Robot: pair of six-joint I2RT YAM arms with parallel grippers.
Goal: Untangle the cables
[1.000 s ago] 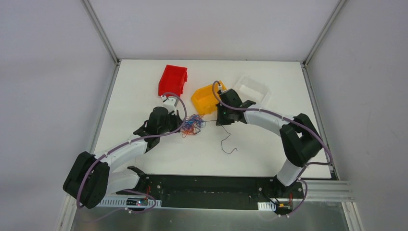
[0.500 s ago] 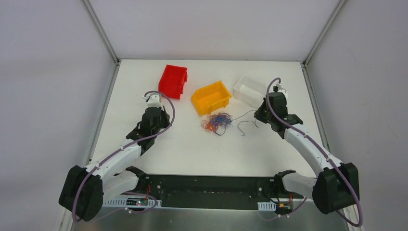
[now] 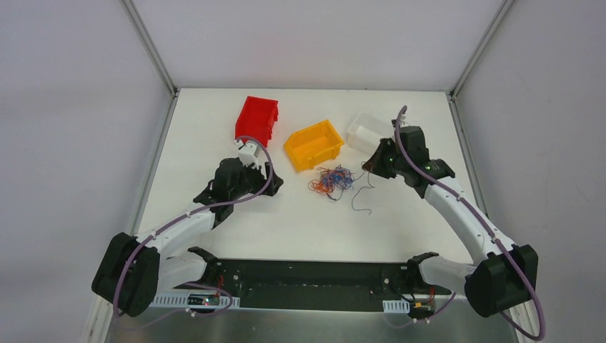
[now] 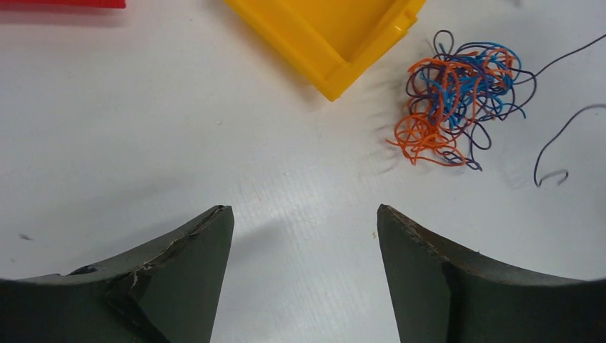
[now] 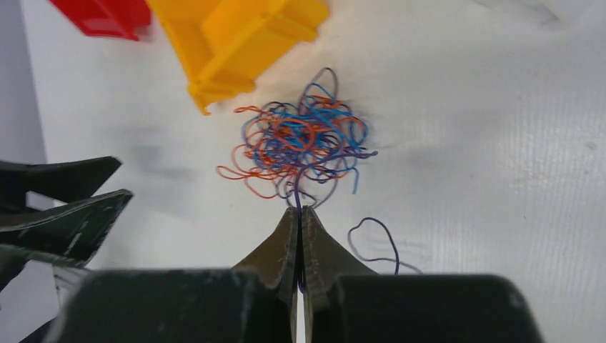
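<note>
Right pincer pinches one dark wire from the cables; left pincer is spread wide. Next, I think, pull that wire gently right, free

The yellow bin is smooth, slightly glossy plastic; the tabletop beneath it is smooth and plain, with a faint sheen; the cables look plastic-coated.

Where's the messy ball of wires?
In the top view, the cable tangle lies on the arms' side of the yellow bin, one strand pinched by the right end effector.
</note>
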